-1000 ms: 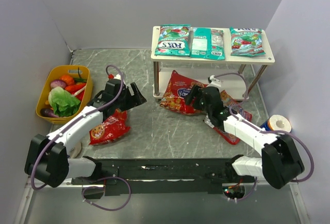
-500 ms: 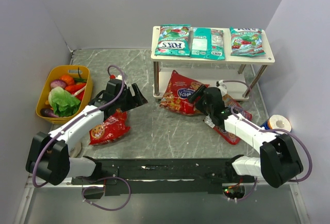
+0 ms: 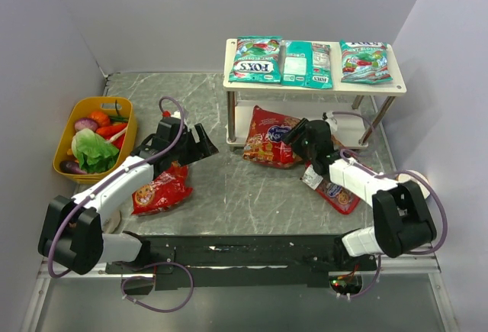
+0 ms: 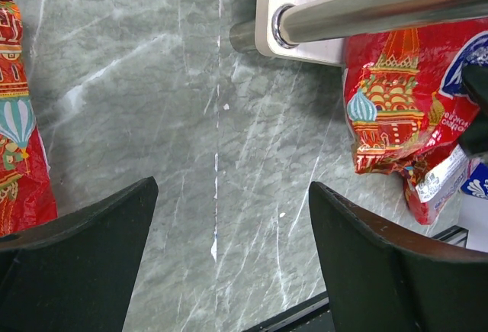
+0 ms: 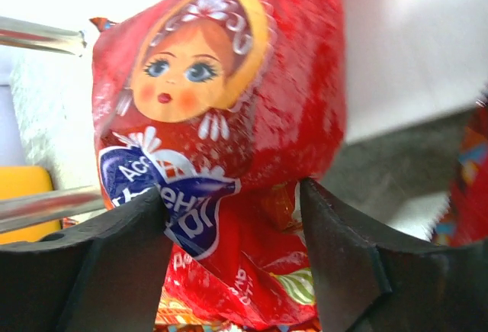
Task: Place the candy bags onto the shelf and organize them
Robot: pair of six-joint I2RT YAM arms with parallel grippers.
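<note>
right gripper point(image 3: 300, 135) is pinching the red bag point(image 3: 267, 147) mid-frame, right at the front of the shelf point(image 3: 399, 86); i'd be sliding it in flat onto the lower board, dodging the leg point(image 3: 230, 115); left gripper point(image 3: 200, 143) is hovering wide open, centre-left, empty

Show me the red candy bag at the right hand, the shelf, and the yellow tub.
red candy bag point(image 5: 194, 80): right wrist view, on the doll's face.
shelf point(image 3: 398, 84): top external view, bare right end of upper board.
yellow tub point(image 3: 130, 118): top external view, right wall.
</note>
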